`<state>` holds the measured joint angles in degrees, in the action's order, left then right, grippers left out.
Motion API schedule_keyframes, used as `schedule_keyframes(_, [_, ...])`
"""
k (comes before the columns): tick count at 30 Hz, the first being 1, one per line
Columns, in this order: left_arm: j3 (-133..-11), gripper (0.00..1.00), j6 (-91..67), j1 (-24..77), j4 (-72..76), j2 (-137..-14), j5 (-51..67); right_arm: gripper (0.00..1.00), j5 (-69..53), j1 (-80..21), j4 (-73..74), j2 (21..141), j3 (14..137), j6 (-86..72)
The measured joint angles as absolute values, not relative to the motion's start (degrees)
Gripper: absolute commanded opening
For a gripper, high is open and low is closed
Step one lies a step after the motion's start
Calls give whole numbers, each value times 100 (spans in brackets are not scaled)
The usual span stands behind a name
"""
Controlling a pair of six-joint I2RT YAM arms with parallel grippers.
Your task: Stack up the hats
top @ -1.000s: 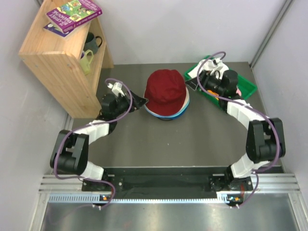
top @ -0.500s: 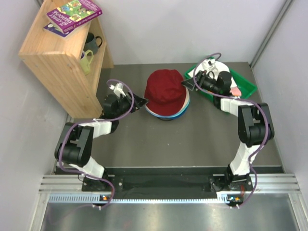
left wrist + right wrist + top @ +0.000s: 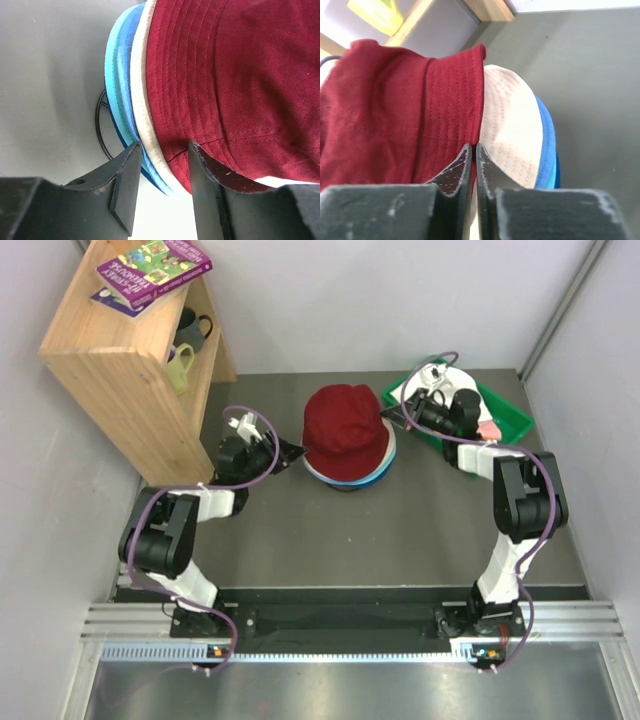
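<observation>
Since the first earlier frame, the right gripper (image 3: 390, 418) has moved slightly closer to the right side of the hat stack, and both elbows have drawn in slightly toward the middle. The left gripper (image 3: 292, 452) has stayed at the left side of the stack. The stack stands at mid-bench, nearer the far edge, with the dark red hat (image 3: 346, 425) on top. Open bench (image 3: 400, 530) lies between the stack and the near edge, and narrower strips run to either side. The wooden shelf (image 3: 110, 360) fills the far left corner and the tray the far right corner, so each forearm works close to an obstacle. The top view shows only the red crown and thin pale rims under it. The left wrist view resolves the layers, with the teal hat (image 3: 112, 70) outermost, then blue, beige and dark red, and the black wire stand (image 3: 100, 131) curving out beneath. There the left jaws stand partly apart, the stacked brim edges reaching into the gap without visible grip. The right wrist view shows the beige hat (image 3: 512, 120) and the blue hat (image 3: 547, 145) under the red brim. The right jaws are closed to a thin slit on the edge of the red brim.
</observation>
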<state>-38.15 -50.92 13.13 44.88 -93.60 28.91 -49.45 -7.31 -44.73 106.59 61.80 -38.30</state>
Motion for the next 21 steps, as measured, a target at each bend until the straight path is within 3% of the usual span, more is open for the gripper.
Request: schedule_keyframes(21, [-4097,46,-4958,1361,4501,-9478,2714,0,-3642,-744,-2762,10119,5961,-2508])
